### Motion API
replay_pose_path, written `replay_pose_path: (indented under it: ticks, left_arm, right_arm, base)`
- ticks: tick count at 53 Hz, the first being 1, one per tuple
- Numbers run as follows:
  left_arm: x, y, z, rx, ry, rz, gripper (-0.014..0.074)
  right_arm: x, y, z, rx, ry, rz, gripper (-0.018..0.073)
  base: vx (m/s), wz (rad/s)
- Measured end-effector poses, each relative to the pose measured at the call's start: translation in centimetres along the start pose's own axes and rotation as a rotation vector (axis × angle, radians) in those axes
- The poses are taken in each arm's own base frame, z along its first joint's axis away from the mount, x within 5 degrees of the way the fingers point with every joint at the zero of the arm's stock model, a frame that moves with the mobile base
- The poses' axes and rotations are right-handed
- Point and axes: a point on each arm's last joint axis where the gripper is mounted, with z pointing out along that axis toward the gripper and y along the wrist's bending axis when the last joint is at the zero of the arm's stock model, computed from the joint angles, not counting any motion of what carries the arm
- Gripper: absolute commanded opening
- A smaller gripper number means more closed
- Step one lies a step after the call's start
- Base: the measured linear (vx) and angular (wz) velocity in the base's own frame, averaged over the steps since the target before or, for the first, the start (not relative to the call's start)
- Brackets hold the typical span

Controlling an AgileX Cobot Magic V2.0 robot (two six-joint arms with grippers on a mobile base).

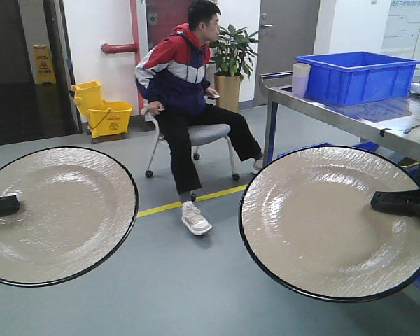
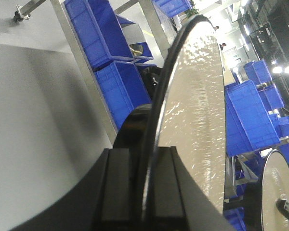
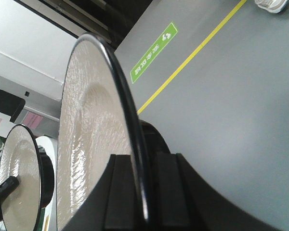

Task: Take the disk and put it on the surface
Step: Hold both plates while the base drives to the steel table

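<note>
Grabbing is looking done; right disk (image 1: pixel 329 224) is hanging right of the seated man (image 1: pixel 189 98), left disk (image 1: pixel 56 217) left of him; right gripper (image 1: pixel 385 203) and left gripper (image 1: pixel 10 206) are each clamping a rim; setting down on the surface, out of view, is remaining.

Grey floor (image 1: pixel 189 287), yellow line and a white sneaker between left gripper's (image 1: pixel 10 205) round beige black-rimmed plate (image 1: pixel 63 210) and right gripper's (image 1: pixel 381 201) twin plate (image 1: pixel 315 224). Ahead: seated man in red-navy jacket (image 1: pixel 178 77). Beyond right gripper: mirror-like steel table (image 1: pixel 336 115), blue plastic crate (image 1: pixel 357 77).
</note>
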Motion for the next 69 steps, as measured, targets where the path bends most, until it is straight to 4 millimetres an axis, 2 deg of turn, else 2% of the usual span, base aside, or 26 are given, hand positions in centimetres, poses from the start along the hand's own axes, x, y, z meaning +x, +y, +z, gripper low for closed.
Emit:
replay_pose_path:
  ticks: [32,69]
  left_arm:
    - [-0.01,0.02,0.0,-0.002,-0.001,0.0,-0.0001]
    - [-0.01,0.01,0.0,-0.001,-0.001,0.0,-0.0001]
  right_arm:
    - [0.04,0.03,0.0,-0.003,0.004,0.0,-0.0009]
    - [0.04,0.03,0.0,-0.003,0.004,0.0,-0.0009]
  base:
    - [0.38,-0.15]
    - [0.45,-0.37]
